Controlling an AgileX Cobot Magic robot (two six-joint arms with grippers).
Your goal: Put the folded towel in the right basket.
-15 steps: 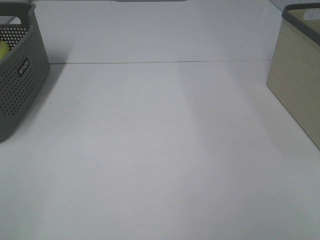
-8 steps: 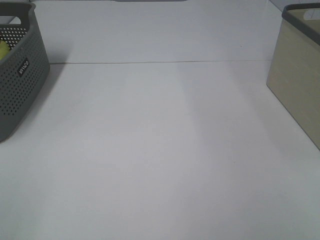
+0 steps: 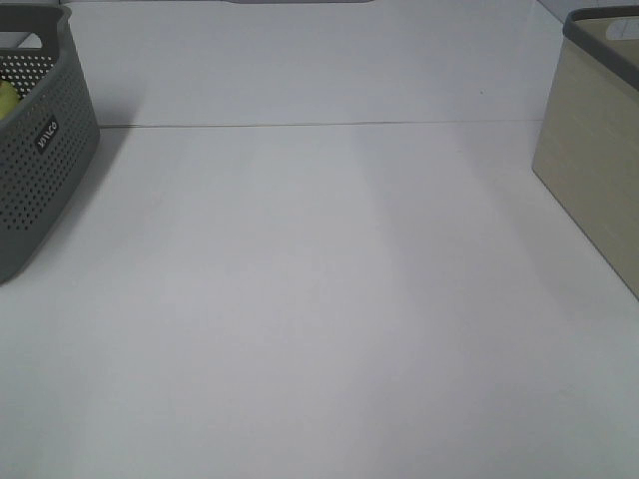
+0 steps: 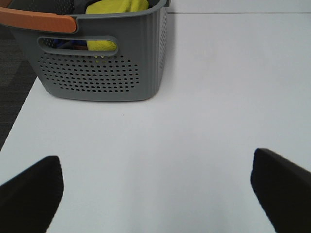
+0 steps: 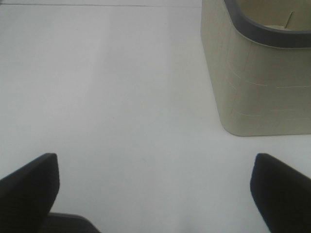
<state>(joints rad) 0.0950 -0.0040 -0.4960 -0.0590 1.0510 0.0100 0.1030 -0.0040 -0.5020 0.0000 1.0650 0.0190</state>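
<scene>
A folded yellow towel point(image 4: 116, 6) lies inside the grey perforated basket point(image 4: 102, 73) with an orange handle; a sliver of the towel point(image 3: 6, 98) shows in that basket point(image 3: 40, 170) at the left edge of the exterior high view. The beige right basket point(image 3: 597, 170) with a dark grey rim stands at the right edge and looks empty in the right wrist view point(image 5: 257, 82). My left gripper point(image 4: 155, 194) is open and empty, over bare table short of the grey basket. My right gripper point(image 5: 155, 194) is open and empty, short of the beige basket. Neither gripper shows in the exterior high view.
The white table point(image 3: 319, 299) spans the space between the two baskets, with a thin seam line point(image 3: 319, 125) across the back. The table's left edge and dark floor point(image 4: 12, 97) show beside the grey basket.
</scene>
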